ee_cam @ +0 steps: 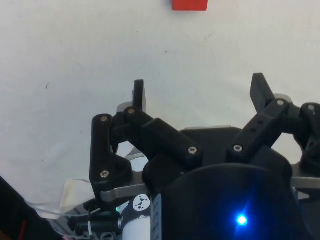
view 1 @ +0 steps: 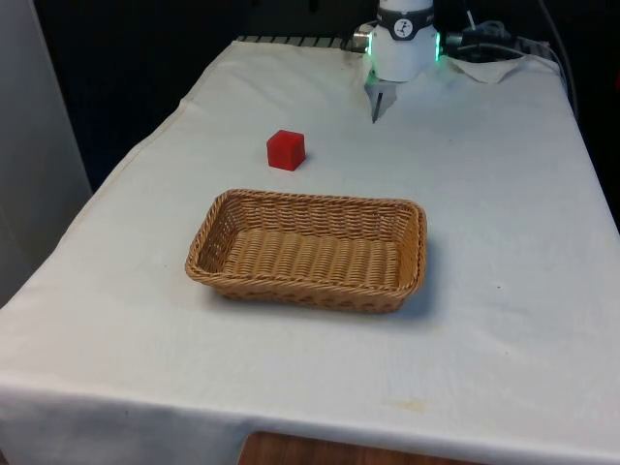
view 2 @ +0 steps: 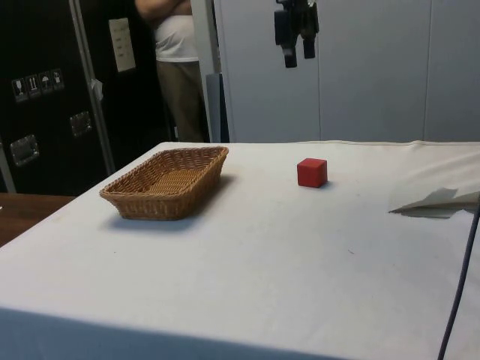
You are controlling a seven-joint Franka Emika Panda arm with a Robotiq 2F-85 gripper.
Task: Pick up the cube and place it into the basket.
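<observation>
Cube [view 1: 286,149] sits on the desk [view 1: 504,194], red, resting flat, apart from everything else. Basket [view 1: 308,248] lies nearer the front camera than the cube, w/ a strip of bare cloth between them; not touching. In the side view the cube [view 2: 311,172] is well apart from the basket [view 2: 168,180], further toward the robot's end.

Hand [view 2: 296,52] hangs high above the desk in the side view, well over cube level, nothing between the fingers. Wrist view: hand [ee_cam: 200,95] spread wide, both fingertips w/ clear cloth between them, so released and empty. Cube [ee_cam: 189,4] shows ahead of the fingertips there, roughly in line w/ the gap but a bit toward one finger.

Key relation: the cube lies forward of and far below the hand, on the basket side of it. Judgement: the reach calls for travel out from the base toward the cube, then a long drop. Cube has no long axis, faces look roughly square to the desk edges, so finger alignment shouldn't be fussy.

Person [view 2: 176,60] stands behind the desk in the side view.
</observation>
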